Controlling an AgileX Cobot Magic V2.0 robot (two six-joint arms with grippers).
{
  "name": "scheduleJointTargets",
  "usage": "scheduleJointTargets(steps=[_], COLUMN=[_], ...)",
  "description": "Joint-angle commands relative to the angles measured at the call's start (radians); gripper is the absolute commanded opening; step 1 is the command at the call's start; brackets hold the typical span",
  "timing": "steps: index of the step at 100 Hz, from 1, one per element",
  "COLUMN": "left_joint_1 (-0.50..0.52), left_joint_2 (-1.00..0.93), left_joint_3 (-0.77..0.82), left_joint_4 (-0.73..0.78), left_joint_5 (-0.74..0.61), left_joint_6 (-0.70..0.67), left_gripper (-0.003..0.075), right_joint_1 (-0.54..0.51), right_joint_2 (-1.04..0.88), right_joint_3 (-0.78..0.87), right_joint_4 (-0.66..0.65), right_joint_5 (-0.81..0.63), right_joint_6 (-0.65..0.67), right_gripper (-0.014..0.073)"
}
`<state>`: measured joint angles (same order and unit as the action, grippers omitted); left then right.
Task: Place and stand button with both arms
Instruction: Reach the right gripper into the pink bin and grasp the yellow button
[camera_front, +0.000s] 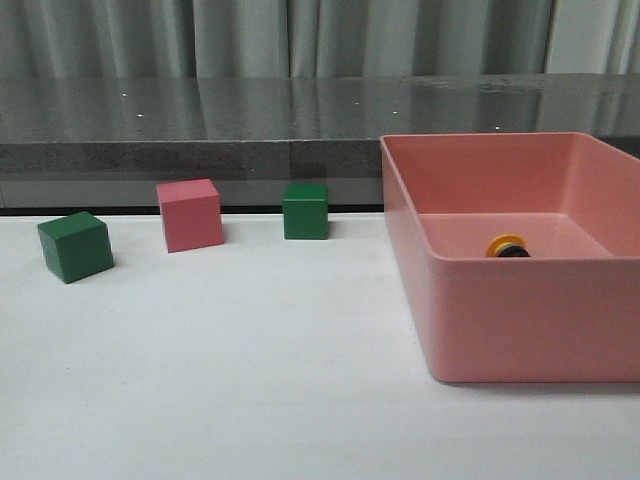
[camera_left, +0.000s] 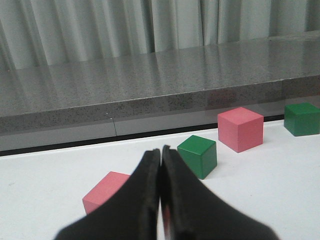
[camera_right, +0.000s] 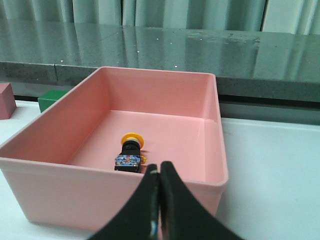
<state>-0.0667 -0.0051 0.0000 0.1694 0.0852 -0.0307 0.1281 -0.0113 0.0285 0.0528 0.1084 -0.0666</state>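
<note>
Nearest each wrist camera, the left gripper (camera_left: 161, 155) and the right gripper (camera_right: 159, 170) each show two black fingers pressed together with no gap, holding nothing. Just beyond the right gripper stands the near wall of the pink bin (camera_right: 100, 192); on its floor lies the button (camera_right: 130, 151), tipped on its side, its long axis running from the blue and clear base block (the end toward the near wall) to the yellow cap, which points toward the far wall. Bare floor surrounds the button on every side; the four walls enclose it. In the front view only the cap and a little black body show above the bin rim (camera_front: 508, 246). Outside the bin, on the white table (camera_front: 250, 380), a green cube (camera_front: 75, 246) sits nearest, then a pink cube (camera_front: 189, 214) and a second green cube (camera_front: 305, 211) near the table's far edge, all well apart from the bin. A further pink cube (camera_left: 106, 191) lies beside the left gripper.
</note>
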Motion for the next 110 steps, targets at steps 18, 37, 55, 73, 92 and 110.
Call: scheduleJointTargets(steps=[18, 37, 55, 73, 92, 110], left_joint_1=[0.001, 0.001, 0.001, 0.001, 0.001, 0.001], left_joint_2=[-0.031, -0.031, -0.031, -0.031, -0.031, -0.031], left_joint_3=[0.045, 0.045, 0.045, 0.045, 0.045, 0.045], left_joint_4=[-0.004, -0.004, -0.004, -0.004, -0.004, -0.004], left_joint_5=[-0.078, -0.078, -0.078, -0.078, -0.078, -0.078], left_joint_6=[-0.011, -0.011, -0.011, -0.011, -0.011, -0.011], left_gripper=[-0.002, -0.002, -0.002, -0.002, -0.002, -0.002], right_joint_1=[-0.005, -0.004, -0.004, -0.004, -0.004, -0.004], right_joint_2=[-0.003, -0.003, 0.001, 0.126, 0.396, 0.688], right_joint_3=[-0.016, -0.018, -0.095, -0.277, -0.497, -0.65], right_joint_4=[-0.014, 0.005, 0.017, 0.012, 0.012, 0.012], right_joint_5=[-0.103, -0.289, -0.297, -0.158, -0.049, -0.053], right_joint_6=[-0.007, 0.03, 0.111, 0.109, 0.109, 0.109], right_gripper=[-0.0063, -0.0063, -0.0063, -0.0063, -0.0063, -0.0063])
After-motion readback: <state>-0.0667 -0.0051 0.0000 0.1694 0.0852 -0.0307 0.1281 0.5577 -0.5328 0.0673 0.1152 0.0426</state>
